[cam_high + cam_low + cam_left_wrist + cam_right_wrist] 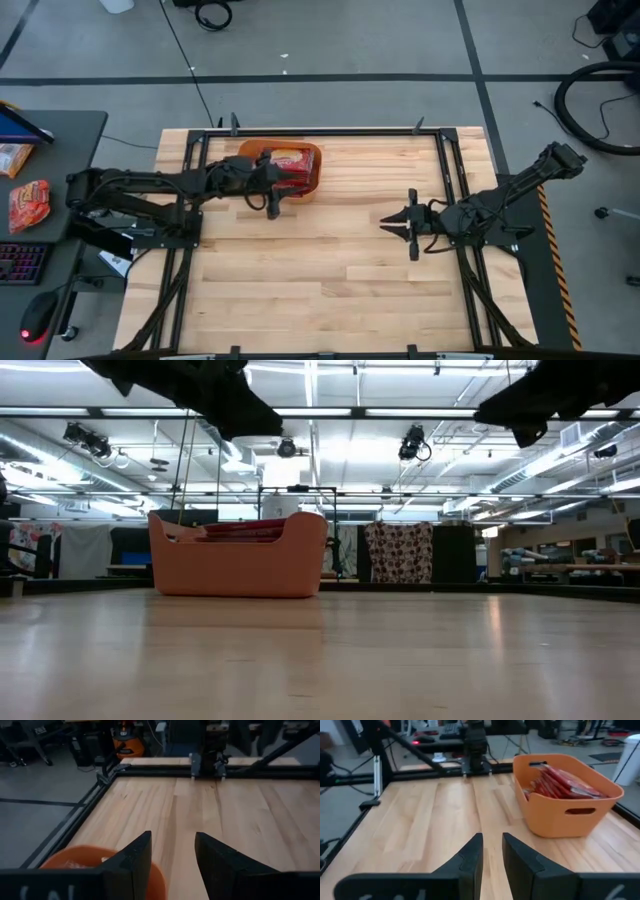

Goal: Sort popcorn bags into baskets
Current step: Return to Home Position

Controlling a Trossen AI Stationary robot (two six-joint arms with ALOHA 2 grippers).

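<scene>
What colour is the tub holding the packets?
The tub is orange, clearest in the right wrist view.

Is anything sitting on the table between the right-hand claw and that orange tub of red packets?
Nothing visible. Only bare wooden table lies between the right gripper and the orange tub holding the popcorn bags. The left gripper hangs open at the tub's edge, off that line.

You have light wood-plank table [330,270], black frame rail [340,131] round its edge. Orange tub [550,820] stands flat on planks, near far rail, left of middle.
</scene>
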